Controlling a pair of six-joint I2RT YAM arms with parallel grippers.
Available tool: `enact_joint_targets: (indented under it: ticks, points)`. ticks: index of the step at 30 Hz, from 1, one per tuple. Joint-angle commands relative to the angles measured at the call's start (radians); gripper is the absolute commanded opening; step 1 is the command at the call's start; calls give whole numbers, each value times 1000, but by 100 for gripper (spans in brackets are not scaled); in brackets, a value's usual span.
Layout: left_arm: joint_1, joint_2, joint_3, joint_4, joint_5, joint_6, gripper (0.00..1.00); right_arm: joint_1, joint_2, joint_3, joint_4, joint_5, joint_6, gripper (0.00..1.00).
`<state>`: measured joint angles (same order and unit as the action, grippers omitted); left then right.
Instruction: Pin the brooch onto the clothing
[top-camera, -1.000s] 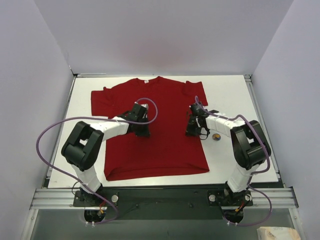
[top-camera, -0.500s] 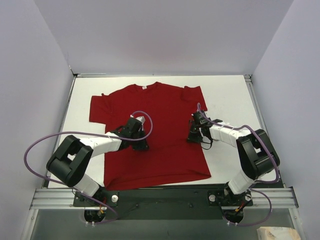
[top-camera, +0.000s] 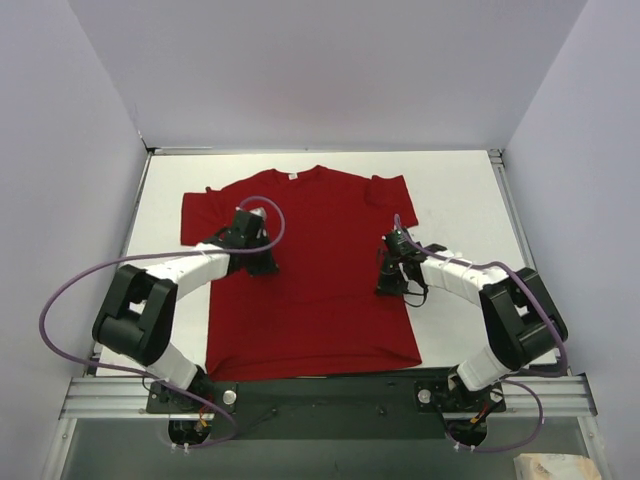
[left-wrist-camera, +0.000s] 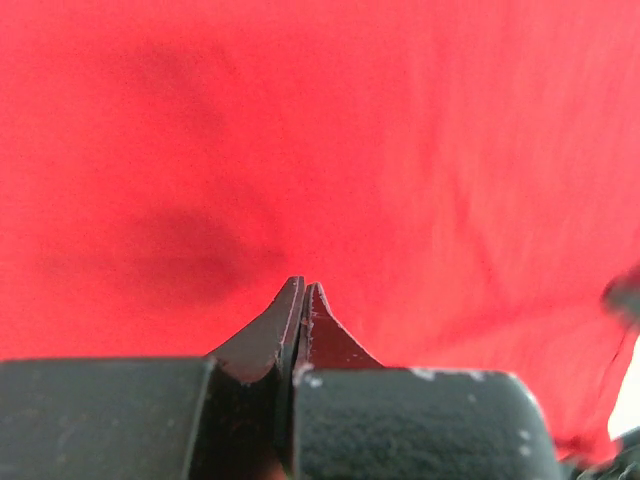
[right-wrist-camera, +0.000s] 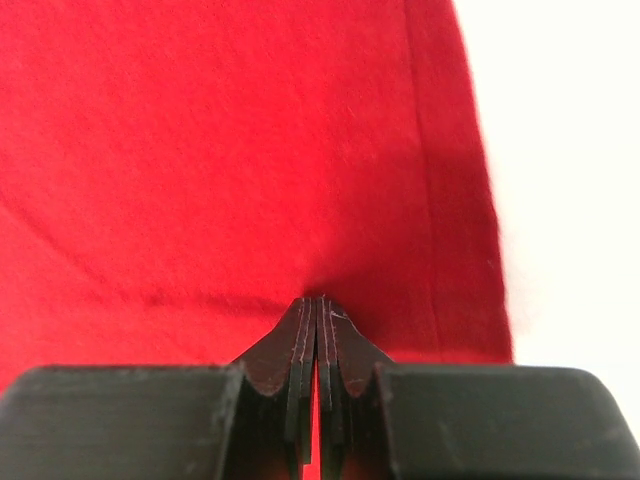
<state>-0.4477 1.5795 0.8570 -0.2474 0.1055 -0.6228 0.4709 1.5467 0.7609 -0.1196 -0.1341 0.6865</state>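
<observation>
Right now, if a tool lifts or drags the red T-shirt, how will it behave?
Probably floppy: the T-shirt lies flat with soft folds. Likely to bunch when dragged, since creases gather at the right tool.

White table (top-camera: 460, 190), pale lilac walls (top-camera: 330, 70) around.

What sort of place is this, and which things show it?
Probably a robot test cell in a lab: a left arm and right arm bolted to a metal rail, plain walls boxing in a white table, and a red T-shirt laid flat.

Bright even light, soft wrist-view blur
</observation>
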Motion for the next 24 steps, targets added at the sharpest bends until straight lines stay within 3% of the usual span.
enact_joint_targets:
  ticks: [1, 7, 12, 24]
  points:
    - [148, 48, 167, -53, -55, 70, 0, 0, -80, 9, -117, 56, -7, 0]
    - [245, 264, 454, -162, -92, 115, 0, -52, -100, 75, -115, 68, -36, 0]
    - [280, 473, 675, -250, -124, 132, 0, -175, -112, 87, -114, 34, -68, 0]
    - [302, 752, 1030, -414, -181, 184, 0, -334, -152, 68, -123, 76, -111, 1]
